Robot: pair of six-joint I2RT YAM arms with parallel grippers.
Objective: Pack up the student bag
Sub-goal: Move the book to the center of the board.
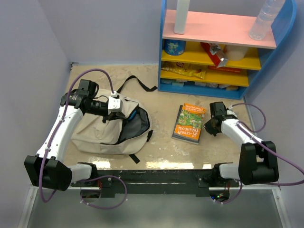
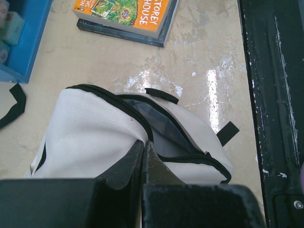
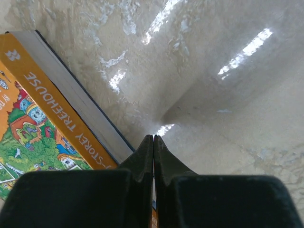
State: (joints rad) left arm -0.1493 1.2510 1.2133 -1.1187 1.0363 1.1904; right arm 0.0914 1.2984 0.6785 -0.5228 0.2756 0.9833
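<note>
Lying on the left of the table (image 1: 161, 102) with its zip gaping, the student bag (image 1: 102, 130) seems pinched at the opening's rim by the left gripper (image 2: 143, 145), jaws pressed together, while right of the book (image 1: 189, 122) the right gripper (image 3: 153, 137) is closed tight on nothing.

Shelf unit (image 1: 223, 29), blue-sided, at the table's (image 1: 164, 102) far edge: clear bottle (image 1: 265, 20) at the right end of its pink top board, white cylinder (image 1: 181, 16) at the left; illustrated book (image 1: 189, 122) flat in front of it.
</note>
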